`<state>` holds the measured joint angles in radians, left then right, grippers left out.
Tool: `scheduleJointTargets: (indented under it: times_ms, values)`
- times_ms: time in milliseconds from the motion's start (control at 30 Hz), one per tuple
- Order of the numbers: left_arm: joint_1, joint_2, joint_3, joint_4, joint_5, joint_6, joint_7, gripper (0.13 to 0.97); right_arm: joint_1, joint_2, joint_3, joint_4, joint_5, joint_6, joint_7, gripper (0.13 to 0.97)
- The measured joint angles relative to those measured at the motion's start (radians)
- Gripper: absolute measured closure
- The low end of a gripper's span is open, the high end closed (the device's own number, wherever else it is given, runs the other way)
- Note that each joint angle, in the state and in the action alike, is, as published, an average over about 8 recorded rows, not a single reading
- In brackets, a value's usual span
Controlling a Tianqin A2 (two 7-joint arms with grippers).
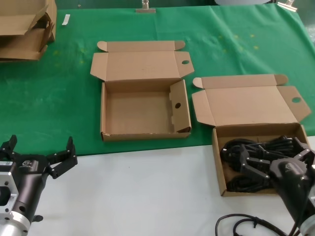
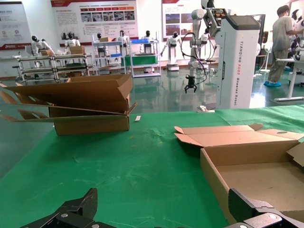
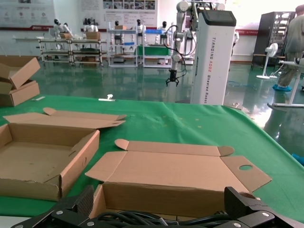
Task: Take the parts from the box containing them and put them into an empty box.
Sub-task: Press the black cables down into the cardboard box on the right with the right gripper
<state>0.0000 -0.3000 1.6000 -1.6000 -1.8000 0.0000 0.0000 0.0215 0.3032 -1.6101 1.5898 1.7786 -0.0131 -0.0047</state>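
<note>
Underfoot, so to speak, a green cloth [image 1: 59, 98] covers the far table, with a bare white strip [image 1: 138, 191] nearest the robot. Beyond lies a glossy-floored hall [image 3: 118, 80] with shelving, posters and other robots. The empty box [image 1: 142, 110] sits open on the cloth. The right gripper [image 1: 275, 164], fingers spread, hovers over the cables [image 1: 246, 152] in the full box [image 1: 219, 162]. The left gripper [image 1: 42, 155] waits open over the white strip. Flat cartons [image 1: 24, 29] are stacked far left.

Head camera looks down over bench [image 1: 147, 182]; both wrist cameras sit low, facing forward across it, sharing empty box [image 2: 256, 175] with head view.
</note>
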Motion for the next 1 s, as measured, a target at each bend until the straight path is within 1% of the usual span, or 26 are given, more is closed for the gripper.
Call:
scheduleJointTargets:
  times_ms: [1000]
  values:
    - [0.000, 0.000, 0.000, 0.000, 0.000, 0.000, 0.000, 0.132, 0.000, 0.000, 0.000, 0.000, 0.000, 0.000, 0.000, 0.129]
